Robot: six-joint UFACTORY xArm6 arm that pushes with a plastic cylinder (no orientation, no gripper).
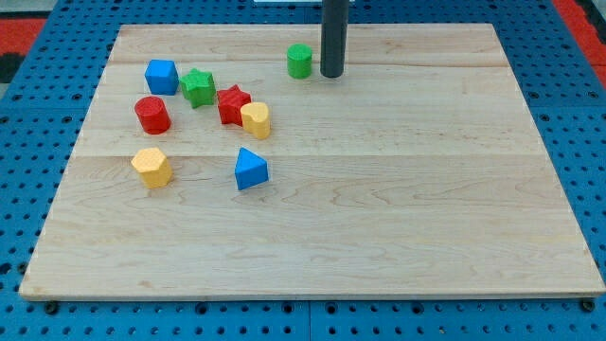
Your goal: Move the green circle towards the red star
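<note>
The green circle stands near the view's top, a little left of centre. My tip is just to its right, a small gap apart. The red star lies down and to the left of the green circle, touching a yellow block on its right side.
A green star and a blue cube lie left of the red star. A red cylinder and a yellow hexagon sit further down-left. A blue triangle lies below the yellow block. The wooden board rests on blue pegboard.
</note>
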